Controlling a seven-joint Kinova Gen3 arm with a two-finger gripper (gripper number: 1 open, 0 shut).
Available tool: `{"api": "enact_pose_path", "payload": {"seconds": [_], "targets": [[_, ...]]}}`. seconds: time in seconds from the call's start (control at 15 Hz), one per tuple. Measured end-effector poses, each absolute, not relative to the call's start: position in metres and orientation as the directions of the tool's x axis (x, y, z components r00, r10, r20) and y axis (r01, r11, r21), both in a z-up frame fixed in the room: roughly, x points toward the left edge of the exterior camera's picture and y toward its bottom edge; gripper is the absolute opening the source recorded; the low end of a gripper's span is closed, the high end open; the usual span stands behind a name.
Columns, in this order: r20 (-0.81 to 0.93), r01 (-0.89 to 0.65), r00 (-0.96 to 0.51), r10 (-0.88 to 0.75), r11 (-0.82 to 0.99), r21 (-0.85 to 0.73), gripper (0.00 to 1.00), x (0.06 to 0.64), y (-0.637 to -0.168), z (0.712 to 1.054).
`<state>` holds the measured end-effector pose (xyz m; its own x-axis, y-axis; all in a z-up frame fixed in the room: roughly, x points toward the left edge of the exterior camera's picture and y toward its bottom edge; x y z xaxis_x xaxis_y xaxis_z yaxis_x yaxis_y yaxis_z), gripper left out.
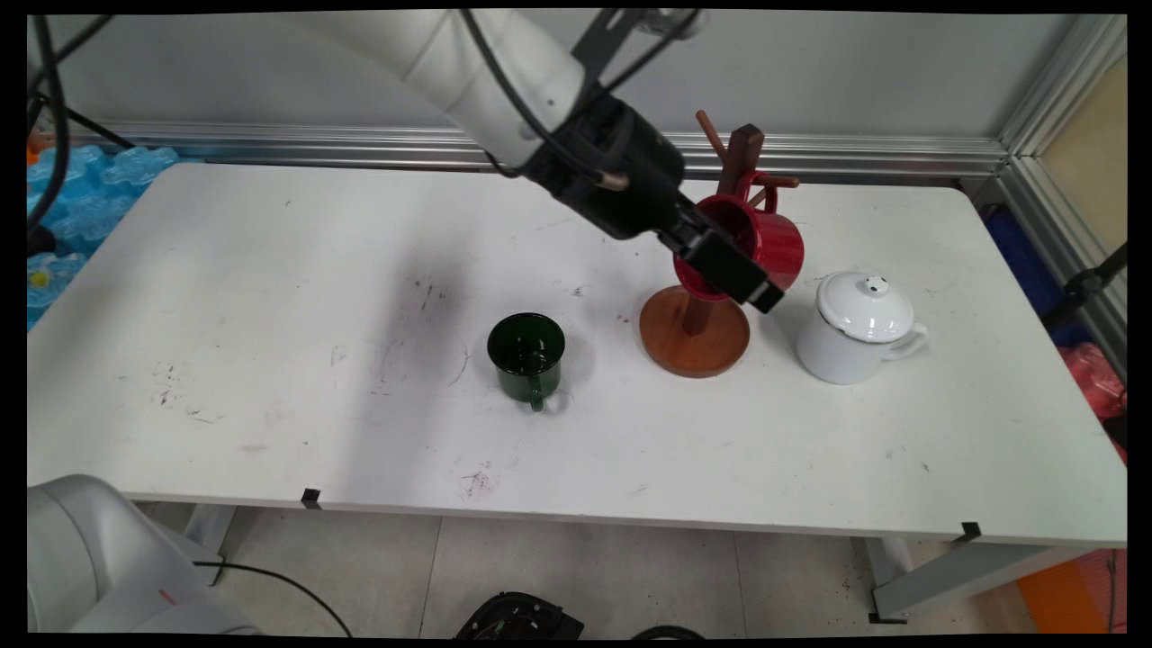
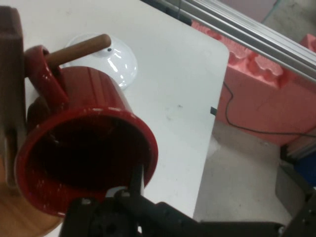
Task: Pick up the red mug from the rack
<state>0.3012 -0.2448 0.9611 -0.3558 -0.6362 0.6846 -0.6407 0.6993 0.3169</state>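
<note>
The black two-finger claw (image 1: 727,268) is open at the rim of a glossy red enamel mug (image 1: 756,241), one finger inside and one outside. The mug's handle is looped over a peg of the brown wooden mug tree (image 1: 695,328) right behind it. Just past the claw sits a white lidded enamel pot (image 1: 855,328), and back toward the arm a dark green mug (image 1: 526,355) stands upright on the white table (image 1: 270,297).

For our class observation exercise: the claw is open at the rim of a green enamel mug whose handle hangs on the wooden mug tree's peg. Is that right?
Not quite: the mug at the claw is a red enamel mug, as the hand view shows. The claw is open at its rim, and its handle hangs on the wooden mug tree's peg.
</note>
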Motion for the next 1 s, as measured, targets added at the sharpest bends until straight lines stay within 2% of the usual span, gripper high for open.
{"api": "enact_pose_path", "payload": {"seconds": [1.0], "targets": [[0.636, -0.758, -0.268, -0.724, 0.566, 0.325, 1.00, 0.256, -0.262, 0.946]]}}
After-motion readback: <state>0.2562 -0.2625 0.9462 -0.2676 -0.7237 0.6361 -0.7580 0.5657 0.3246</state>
